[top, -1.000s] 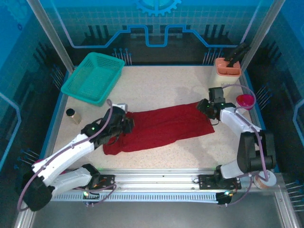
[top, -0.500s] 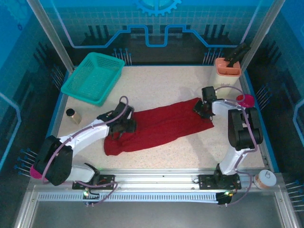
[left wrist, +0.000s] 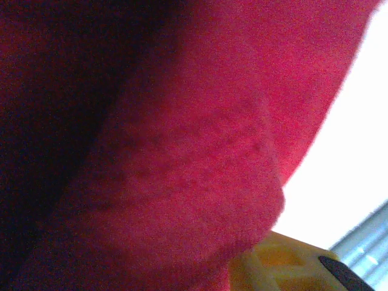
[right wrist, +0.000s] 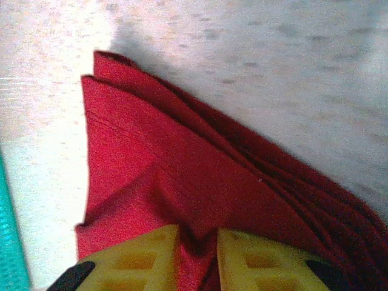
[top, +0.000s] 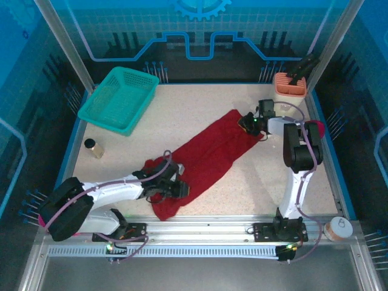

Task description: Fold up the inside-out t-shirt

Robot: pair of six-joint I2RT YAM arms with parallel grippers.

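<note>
Dark red t-shirt [top: 209, 154] lies diagonal across the surface [top: 200, 109]; your right hand [right wrist: 197, 244] pinches its upper-right end, likely to pull it taut. Whether your left hand [top: 165, 187] grips, cannot tell.

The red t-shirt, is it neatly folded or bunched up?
Folded lengthwise, but not neatly: the t-shirt lies as a rumpled diagonal strip across the table.

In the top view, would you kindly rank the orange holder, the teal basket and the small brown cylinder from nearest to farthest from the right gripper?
From the right gripper, pinching the inside-out t-shirt:
1. Orange holder, back right corner.
2. Teal basket, back left corner.
3. Small brown cylinder, left edge.
</note>
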